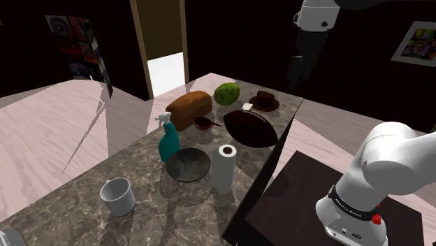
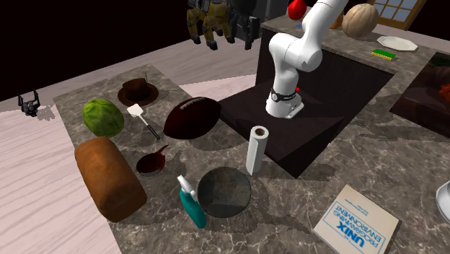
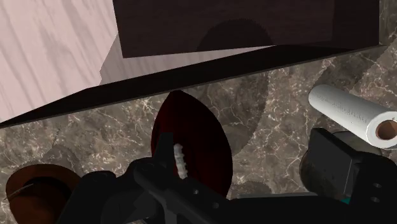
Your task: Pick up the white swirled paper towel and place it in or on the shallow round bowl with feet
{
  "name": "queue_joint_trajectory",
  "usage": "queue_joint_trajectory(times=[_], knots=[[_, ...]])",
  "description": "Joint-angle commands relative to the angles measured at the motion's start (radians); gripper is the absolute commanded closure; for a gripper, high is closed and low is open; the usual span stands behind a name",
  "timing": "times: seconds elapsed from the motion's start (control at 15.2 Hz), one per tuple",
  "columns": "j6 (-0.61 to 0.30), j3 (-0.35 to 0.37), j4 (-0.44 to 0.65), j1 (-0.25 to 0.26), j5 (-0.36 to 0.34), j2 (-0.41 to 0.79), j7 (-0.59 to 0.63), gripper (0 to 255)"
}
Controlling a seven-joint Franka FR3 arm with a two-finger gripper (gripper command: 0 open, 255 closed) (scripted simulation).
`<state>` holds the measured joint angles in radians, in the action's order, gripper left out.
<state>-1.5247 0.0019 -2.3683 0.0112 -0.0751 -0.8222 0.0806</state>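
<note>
The white paper towel roll (image 1: 225, 168) (image 2: 256, 149) stands upright on the dark marble counter (image 1: 70, 210), close to the edge facing the stand. It touches nothing. Right beside it sits the shallow round grey bowl (image 1: 189, 164) (image 2: 225, 191), with nothing in it. My black gripper (image 1: 300, 75) hangs high over the counter's far end, well away from both. In the wrist view the gripper (image 3: 248, 184) is open with nothing between its fingers; a dark football lies below it and the roll (image 3: 353, 114) lies off to the side of one finger.
On the counter are a dark football (image 1: 251, 126), a bread loaf (image 1: 189, 108), a green melon (image 1: 227, 93), a teal spray bottle (image 1: 168, 140), a white mug (image 1: 119, 196), a brown hat (image 2: 137, 92), a spatula (image 2: 144, 119) and a book (image 2: 357, 224).
</note>
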Motion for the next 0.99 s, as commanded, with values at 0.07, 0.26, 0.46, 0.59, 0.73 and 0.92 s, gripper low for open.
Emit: queue_joint_trajectory(times=[0.07, 0.26, 0.46, 0.59, 0.73, 0.92], knots=[[-0.022, 0.012, -0.018, 0.007, 0.015, 0.005, 0.015, 0], [-0.092, 0.050, -0.067, 0.031, 0.060, 0.029, 0.058, 0], [-0.166, 0.090, -0.106, 0.057, 0.104, 0.064, 0.099, 0], [-0.217, 0.117, -0.127, 0.074, 0.132, 0.094, 0.125, 0], [-0.270, 0.145, -0.143, 0.090, 0.160, 0.129, 0.150, 0], [-0.351, 0.187, -0.158, 0.115, 0.200, 0.191, 0.187, 0]])
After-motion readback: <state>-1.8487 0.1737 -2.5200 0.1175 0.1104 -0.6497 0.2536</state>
